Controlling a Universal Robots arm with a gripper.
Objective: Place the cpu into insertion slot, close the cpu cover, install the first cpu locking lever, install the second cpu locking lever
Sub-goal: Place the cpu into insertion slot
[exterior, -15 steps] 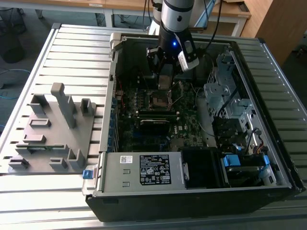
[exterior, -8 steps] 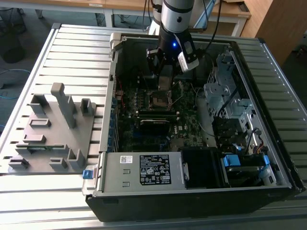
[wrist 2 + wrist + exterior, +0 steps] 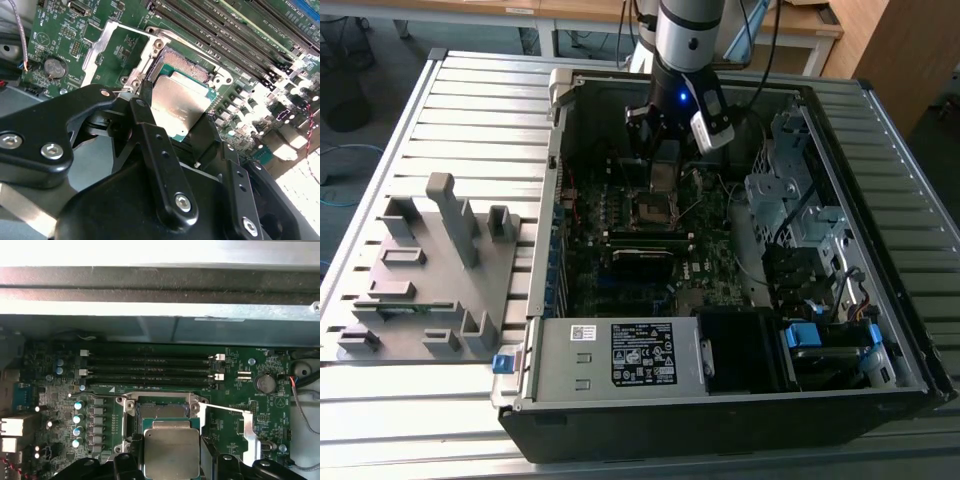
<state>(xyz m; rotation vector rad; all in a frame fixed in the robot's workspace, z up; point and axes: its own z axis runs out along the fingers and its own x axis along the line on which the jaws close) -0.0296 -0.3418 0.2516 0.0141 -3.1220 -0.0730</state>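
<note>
In the exterior view I saw the arm standing over an open computer case point(image 3: 552, 330) that lay on a slatted table point(image 3: 470, 90). A grey holder block point(image 3: 430, 270) sat beside the case, on the exterior view's left. The gripper point(image 3: 662, 172) hung low inside the case above the green board. It had the chip point(image 3: 663, 178) pinched between its fingers. The socket point(image 3: 650, 208) lay just below it. From that angle I could not tell whether the chip touched it.

In the second wrist view the gripper point(image 3: 175, 111) was clamped on the chip point(image 3: 182, 102) by two opposite edges. One black finger point(image 3: 145, 92) pressed on one side and the other finger bore on the far side. The chip's dull grey top faced up, and it sat tilted, partly over the socket point(image 3: 187, 65), whose contact field showed past its far edge. The cover point(image 3: 97, 47) was swung open and lay flat on the board beside the socket. Green board showed through its cut-out centre. A coin battery point(image 3: 54, 66) sat near it, and the long memory slots point(image 3: 225, 30) ran along the socket's other side.

In the first wrist view the chip point(image 3: 171, 452) filled the gap between the dark finger point(image 3: 126, 465) and its partner. The socket point(image 3: 162, 412) opened just beyond it. The cover point(image 3: 248, 430) lay open to one side, and the memory slots point(image 3: 150, 367) lay beyond the socket.
</note>
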